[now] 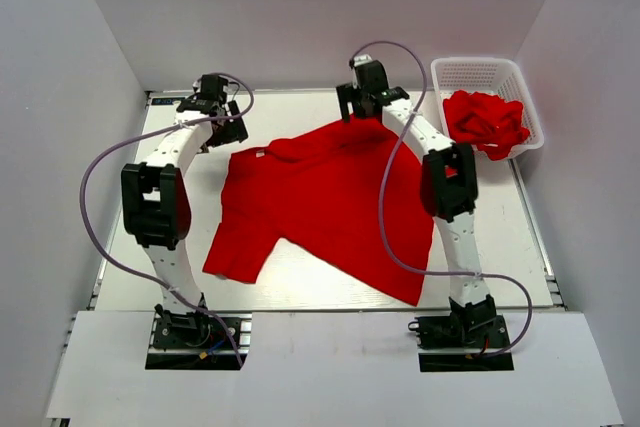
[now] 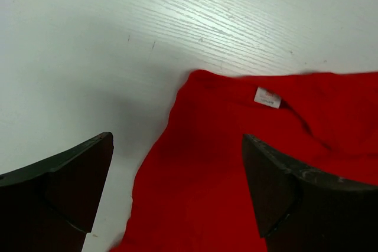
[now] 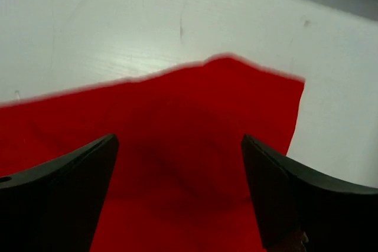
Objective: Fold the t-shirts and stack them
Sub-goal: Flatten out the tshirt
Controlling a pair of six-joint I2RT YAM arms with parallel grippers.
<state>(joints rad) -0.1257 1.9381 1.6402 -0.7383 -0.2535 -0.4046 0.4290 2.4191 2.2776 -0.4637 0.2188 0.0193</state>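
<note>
Red soft short-sleeved t-shirt (image 1: 330, 207) lay flat on the tabletop (image 1: 320, 272), left of the white plastic mesh basket (image 1: 490, 69). The left end effector (image 1: 228, 125) and right end effector (image 1: 358, 112) hung spread and empty over its far edge, the left one nearest the collar.

top view, centre right: right arm (image 1: 440, 182) covers spread t-shirt (image 1: 320, 197) right side | upper right: red heap (image 1: 485, 119) in basket (image 1: 478, 63), shirt count unclear | left wrist view: neck label (image 2: 267, 97) print unreadable, shirt cut off at right edge
</note>
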